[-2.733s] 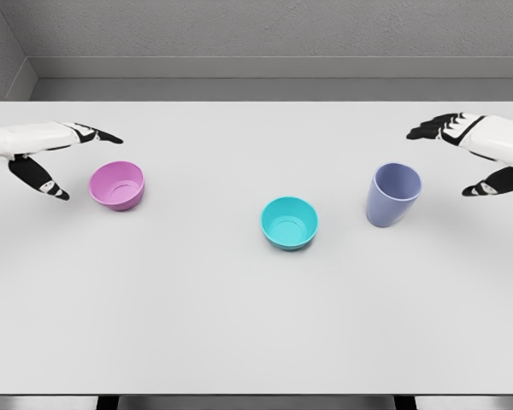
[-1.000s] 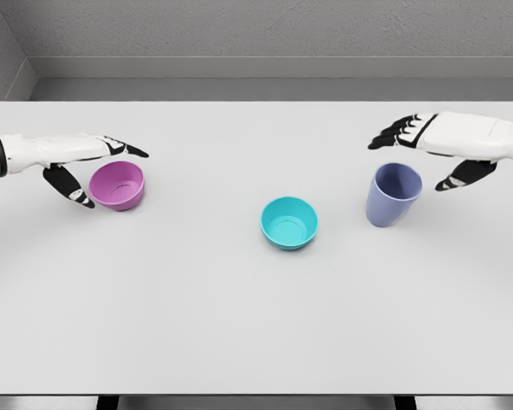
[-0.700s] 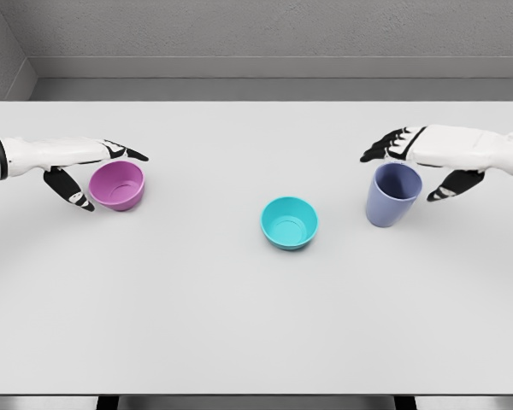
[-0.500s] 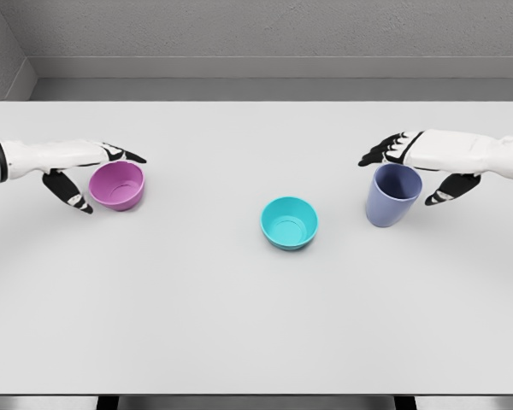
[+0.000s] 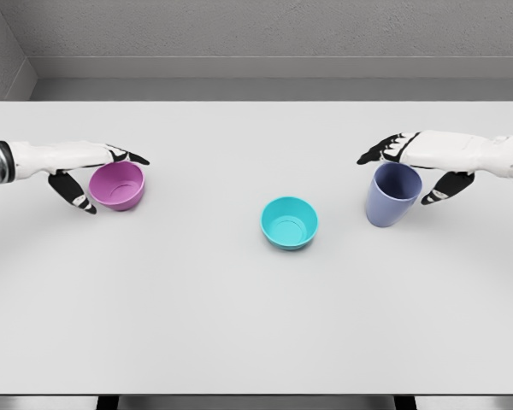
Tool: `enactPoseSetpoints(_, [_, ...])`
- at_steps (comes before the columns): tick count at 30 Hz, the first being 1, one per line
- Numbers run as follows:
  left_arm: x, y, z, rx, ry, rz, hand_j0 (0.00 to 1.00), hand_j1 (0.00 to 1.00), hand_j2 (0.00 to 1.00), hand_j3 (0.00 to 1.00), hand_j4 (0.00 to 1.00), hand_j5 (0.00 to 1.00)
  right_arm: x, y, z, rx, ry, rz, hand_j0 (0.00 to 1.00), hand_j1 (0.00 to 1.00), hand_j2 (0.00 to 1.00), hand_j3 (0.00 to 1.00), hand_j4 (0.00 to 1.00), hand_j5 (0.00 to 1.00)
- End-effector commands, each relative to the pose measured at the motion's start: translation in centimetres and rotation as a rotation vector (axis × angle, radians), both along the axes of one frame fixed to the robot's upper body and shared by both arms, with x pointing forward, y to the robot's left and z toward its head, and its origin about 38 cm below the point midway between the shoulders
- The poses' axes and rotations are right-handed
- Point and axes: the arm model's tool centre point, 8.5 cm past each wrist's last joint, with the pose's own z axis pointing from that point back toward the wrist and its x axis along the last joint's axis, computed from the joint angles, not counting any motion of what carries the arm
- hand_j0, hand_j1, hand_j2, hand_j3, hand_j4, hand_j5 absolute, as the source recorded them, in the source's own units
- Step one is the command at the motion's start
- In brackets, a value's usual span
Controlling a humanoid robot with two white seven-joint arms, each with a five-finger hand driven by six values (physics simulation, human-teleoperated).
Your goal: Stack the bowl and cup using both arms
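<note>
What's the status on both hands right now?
Left hand open around pink plastic bowl. Right hand open around lavender plastic cup. Teal plastic bowl unobstructed.

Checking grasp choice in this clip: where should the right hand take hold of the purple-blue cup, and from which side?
Grip the purple-blue cup around its upper wall, coming from its right, where the right hand already is. It stands upright and is tall and tapered, so a side wrap probably suits it.

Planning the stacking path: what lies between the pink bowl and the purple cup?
Head view: only the teal bowl sits between pink bowl and purple cup; otherwise bare table.
</note>
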Motion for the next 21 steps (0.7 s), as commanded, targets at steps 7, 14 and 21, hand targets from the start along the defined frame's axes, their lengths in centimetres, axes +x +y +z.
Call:
enactPoseSetpoints(7, [0.3,-0.5,0.0,-0.007,-0.002,-0.003,1.0,1.0,1.0,1.0,1.0,1.0,0.1,0.1,-0.7,-0.018,0.023,0.003,1.0,1.0,1.0,1.0,1.0,1.0])
enactPoseSetpoints(14, [0.4,-0.4,-0.1,-0.002,-0.001,0.0,1.0,1.0,1.0,1.0,1.0,1.0,0.5,0.5,-0.9,-0.016,0.026,0.005,1.0,1.0,1.0,1.0,1.0,1.0])
enactPoseSetpoints(21, [0.3,-0.3,-0.3,-0.002,0.003,0.002,1.0,1.0,1.0,1.0,1.0,1.0,0.8,0.3,-1.5,-0.029,0.036,-0.005,1.0,1.0,1.0,1.0,1.0,1.0])
